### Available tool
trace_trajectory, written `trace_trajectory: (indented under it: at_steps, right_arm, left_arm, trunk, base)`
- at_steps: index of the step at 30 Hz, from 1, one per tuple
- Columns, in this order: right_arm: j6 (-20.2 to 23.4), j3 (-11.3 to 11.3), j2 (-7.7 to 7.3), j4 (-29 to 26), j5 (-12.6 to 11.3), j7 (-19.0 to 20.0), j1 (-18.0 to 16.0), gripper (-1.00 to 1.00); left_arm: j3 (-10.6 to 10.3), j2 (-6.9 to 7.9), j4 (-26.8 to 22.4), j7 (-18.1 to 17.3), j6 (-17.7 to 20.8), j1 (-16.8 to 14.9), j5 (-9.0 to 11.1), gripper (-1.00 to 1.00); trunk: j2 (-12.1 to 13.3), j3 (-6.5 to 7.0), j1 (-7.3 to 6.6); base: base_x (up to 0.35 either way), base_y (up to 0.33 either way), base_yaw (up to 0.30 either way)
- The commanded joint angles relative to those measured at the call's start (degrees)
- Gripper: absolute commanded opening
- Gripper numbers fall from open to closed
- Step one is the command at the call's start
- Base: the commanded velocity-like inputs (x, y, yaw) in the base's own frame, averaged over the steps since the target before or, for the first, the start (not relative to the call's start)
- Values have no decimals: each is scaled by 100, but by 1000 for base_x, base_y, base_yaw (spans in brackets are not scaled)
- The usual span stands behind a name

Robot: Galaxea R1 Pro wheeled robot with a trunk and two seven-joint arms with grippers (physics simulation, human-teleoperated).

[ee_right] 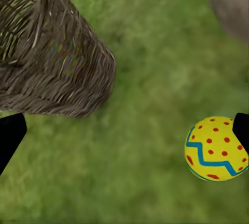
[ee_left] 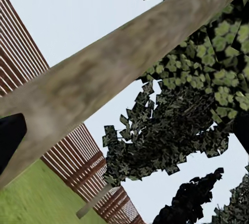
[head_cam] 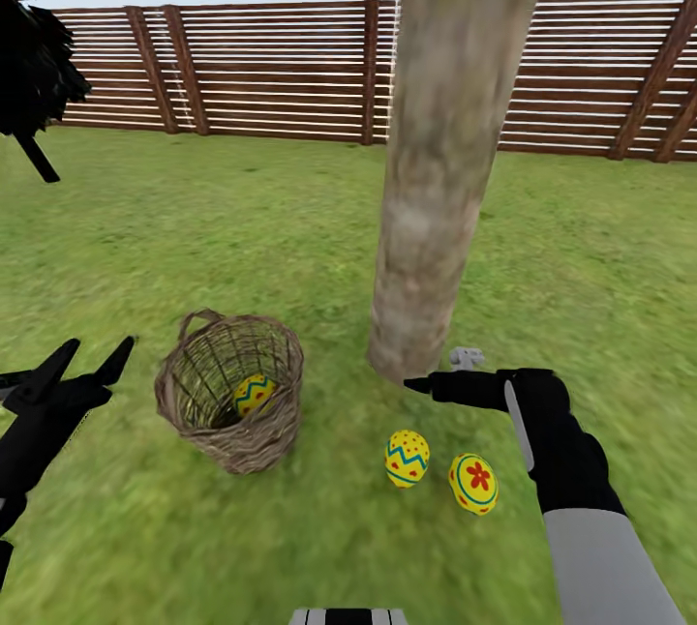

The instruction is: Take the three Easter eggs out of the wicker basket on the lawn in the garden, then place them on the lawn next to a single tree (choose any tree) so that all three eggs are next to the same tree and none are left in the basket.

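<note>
Two eggs already lie on the lawn (head_cam: 174, 219) close to the foot of the tree (head_cam: 436, 209): a dotted egg (head_cam: 408, 458) with a blue zigzag, and just beside it, farther from the basket, a flower egg (head_cam: 473, 484). The third egg (head_cam: 254, 394) is still inside the wicker basket (head_cam: 230, 388), which stands on the grass near the tree's base, on the side toward the left arm. So the job is two-thirds done, and the step in hand is fetching the last egg.

The right hand (head_cam: 418, 384) hangs low beside the trunk, above the two placed eggs, empty; whether its fingers are apart I cannot tell. The left hand (head_cam: 92, 354) is beside the basket, on the side away from the tree, fingers spread and holding nothing.

Next move, by my judgement: a hand must go down through the basket's open top, close on the egg, and lift it clear of the rim.
</note>
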Motion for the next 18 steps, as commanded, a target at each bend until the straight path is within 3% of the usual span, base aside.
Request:
trace_trajectory:
  at_steps: [1, 4, 7, 9, 11, 18]
  right_arm:
    - [19, -1, 2, -9, 64, 52, -2, 100]
    - [26, 15, 30, -33, 69, 28, -2, 100]
    - [27, 81, 193, -39, 109, 7, -3, 100]
    - [19, 604, 267, -36, 122, -42, -3, 100]
    - [19, 845, 277, -34, 128, -153, -2, 100]
    - [12, 1010, 281, -31, 124, -405, -3, 100]
  left_arm:
    - [16, -12, 4, -2, 34, -4, 30, 100]
    - [24, -49, 5, -7, 14, -4, 33, 100]
    - [9, -71, 6, -11, -4, -4, 34, 100]
    - [-6, -235, 6, -12, -34, -4, 24, 100]
    - [-11, -276, 3, -12, -38, -4, 8, 100]
    - [-11, -288, 6, -12, -40, -4, -1, 100]
  trunk:
    - [-2, -5, -1]
    - [-2, -5, -1]
    - [-2, -5, -1]
    - [-2, -5, -1]
    - [-2, -5, -1]
    - [-2, -5, -1]
  base:
    - [0, 0, 298]
    - [0, 0, 298]
    - [0, 0, 298]
    - [0, 0, 298]
    - [0, 0, 298]
    - [62, 52, 298]
